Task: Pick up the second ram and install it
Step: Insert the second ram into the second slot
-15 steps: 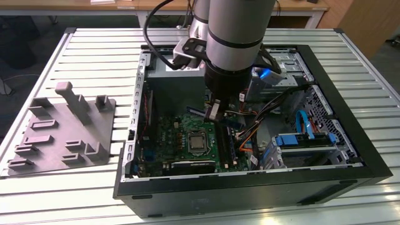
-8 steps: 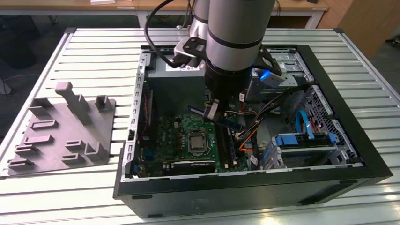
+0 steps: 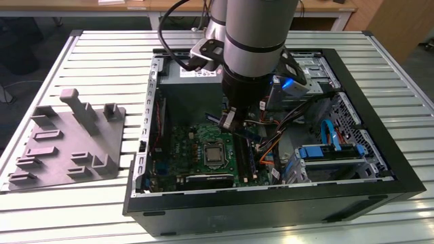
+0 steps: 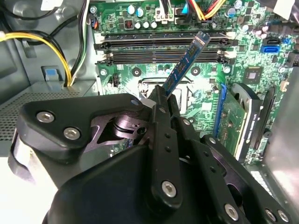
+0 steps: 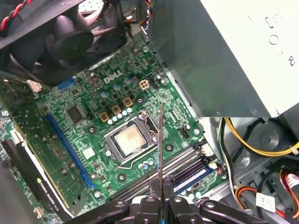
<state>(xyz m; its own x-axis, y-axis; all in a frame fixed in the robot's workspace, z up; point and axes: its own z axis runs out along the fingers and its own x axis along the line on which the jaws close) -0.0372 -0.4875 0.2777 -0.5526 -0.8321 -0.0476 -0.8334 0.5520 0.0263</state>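
My gripper [image 3: 229,121] hangs inside the open computer case [image 3: 379,203], shut on the second ram [image 3: 248,133]. In the second wrist view the black fingers [image 4: 163,116] pinch the ram [image 4: 184,63] near its middle, a thin blue-green board that slants out over the green motherboard [image 4: 140,18]. One end hovers above the two long black memory slots [image 4: 159,50] without touching them. In the first wrist view the ram [image 5: 160,140] shows edge-on, rising from the gripper [image 5: 161,198] over the processor socket [image 5: 126,140]; the slots [image 5: 184,170] run beside it.
A grey moulded fixture tray [image 3: 68,147] lies on the slatted table at the exterior view's left. Inside the case are a power supply [image 3: 193,76], bundled cables [image 3: 271,137], blue-trimmed drive bays [image 3: 332,152] and an expansion card [image 4: 236,121].
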